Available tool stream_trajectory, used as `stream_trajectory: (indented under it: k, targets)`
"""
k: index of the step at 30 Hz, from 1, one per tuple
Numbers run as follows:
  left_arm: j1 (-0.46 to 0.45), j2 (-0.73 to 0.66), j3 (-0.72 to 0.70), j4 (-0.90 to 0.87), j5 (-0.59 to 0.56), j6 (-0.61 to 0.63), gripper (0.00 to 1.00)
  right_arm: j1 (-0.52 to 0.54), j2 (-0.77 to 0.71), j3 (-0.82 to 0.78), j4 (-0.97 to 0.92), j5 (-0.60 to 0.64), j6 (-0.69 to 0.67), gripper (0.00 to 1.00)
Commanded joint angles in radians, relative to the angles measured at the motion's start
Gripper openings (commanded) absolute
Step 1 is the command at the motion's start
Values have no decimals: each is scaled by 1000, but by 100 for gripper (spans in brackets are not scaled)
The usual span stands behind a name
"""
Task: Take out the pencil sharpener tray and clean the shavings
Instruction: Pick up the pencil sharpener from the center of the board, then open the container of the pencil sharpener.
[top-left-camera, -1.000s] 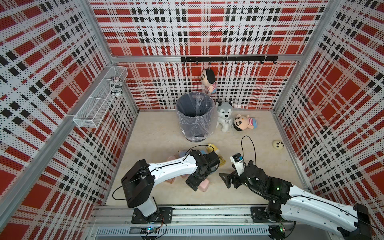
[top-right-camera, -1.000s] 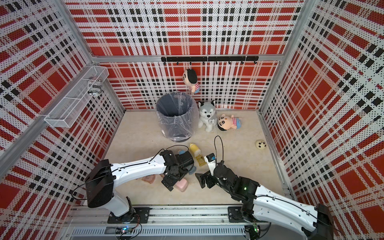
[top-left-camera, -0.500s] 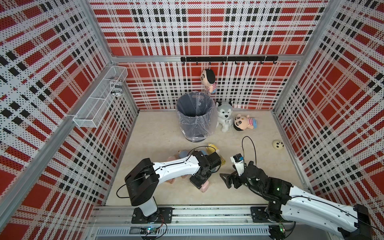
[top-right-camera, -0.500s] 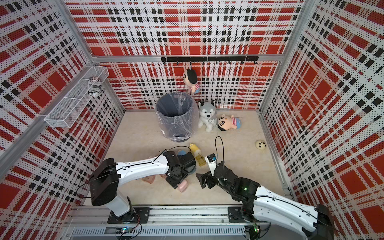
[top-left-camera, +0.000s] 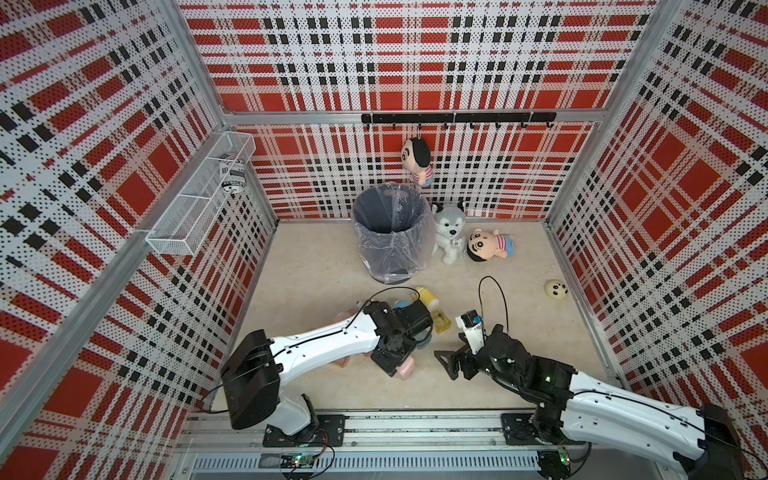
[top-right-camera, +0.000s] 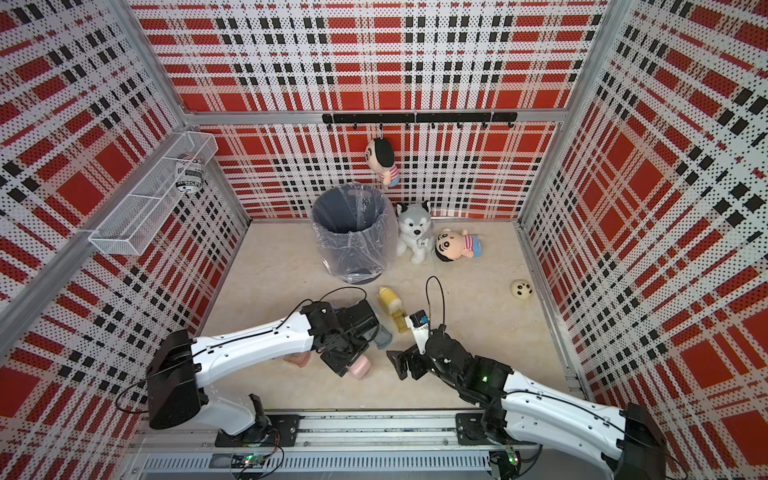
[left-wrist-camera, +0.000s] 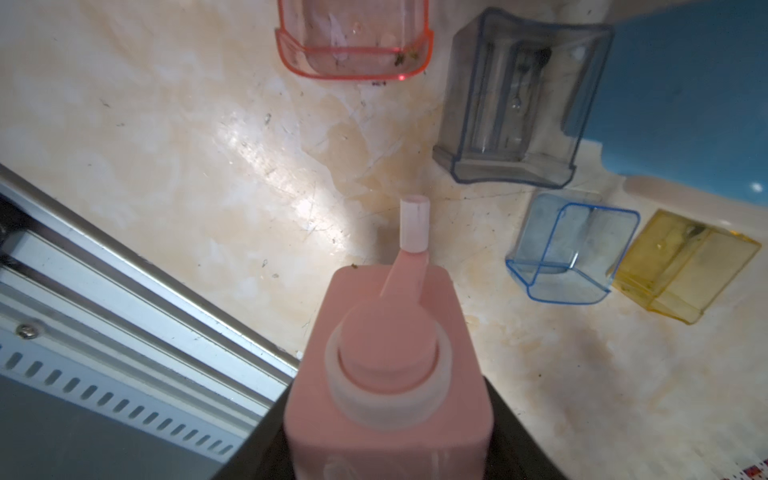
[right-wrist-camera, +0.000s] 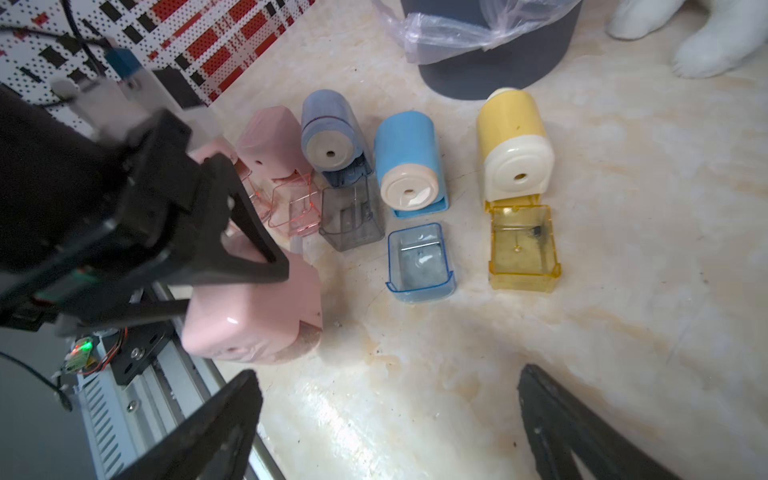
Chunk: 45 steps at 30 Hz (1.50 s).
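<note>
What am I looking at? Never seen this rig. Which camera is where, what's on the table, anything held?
These are two white robot arms, the left arm and the right arm, and each ends in two-fingered jaws. Both top views look down from one overhead camera head. The other two pictures come from a camera on each arm's wrist.

On the beige tabletop lie several pencil sharpeners with their clear trays already pulled out, for example the yellow sharpener and its yellow tray. There is also a lined bin and some plush toys.

The left jaws are shut on a pink sharpener. The right jaws stand open and hold nothing.
</note>
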Motion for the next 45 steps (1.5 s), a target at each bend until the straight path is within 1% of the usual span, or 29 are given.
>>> stream_trajectory:
  k: [1,4,7,11,14,17,19,25,27,28,31,36,39,41,45]
  targets:
    - [38,-66,-14,-64,-32,37,43,59,18,-65,190,-14,-41,100]
    - [75,-101,-17,-84,-26,70,42,153,56,-107,318,67,-111,100]
    - [108,-123,-12,-102,-19,105,42,191,135,-129,431,68,-171,100]
    - [141,-143,-9,-112,-10,136,42,235,270,-132,569,114,-251,100]
    - [156,-157,-10,-116,-7,150,42,271,376,-109,656,144,-320,100]
    - [164,-170,-10,-118,-4,155,42,287,486,-57,695,161,-367,100]
    - [168,-179,-13,-118,-6,155,42,297,563,-22,734,194,-403,100]
    - [180,-206,-32,-118,-6,156,42,304,741,53,859,241,-452,88]
    - [184,-211,-35,-118,-7,157,42,306,791,69,862,241,-453,88]
    - [186,-212,-34,-119,-7,159,42,307,805,72,937,250,-467,86]
    - [192,-216,-38,-118,-7,162,42,316,850,82,1026,246,-494,83]
    - [197,-216,-39,-116,-6,168,42,332,906,109,1096,261,-525,80]
    - [201,-217,-41,-117,-4,171,42,332,942,124,1133,260,-530,75]
    - [204,-220,-41,-115,-5,172,42,332,962,132,1150,261,-526,67]
    - [207,-225,-46,-112,-3,172,42,332,986,140,1170,274,-516,64]
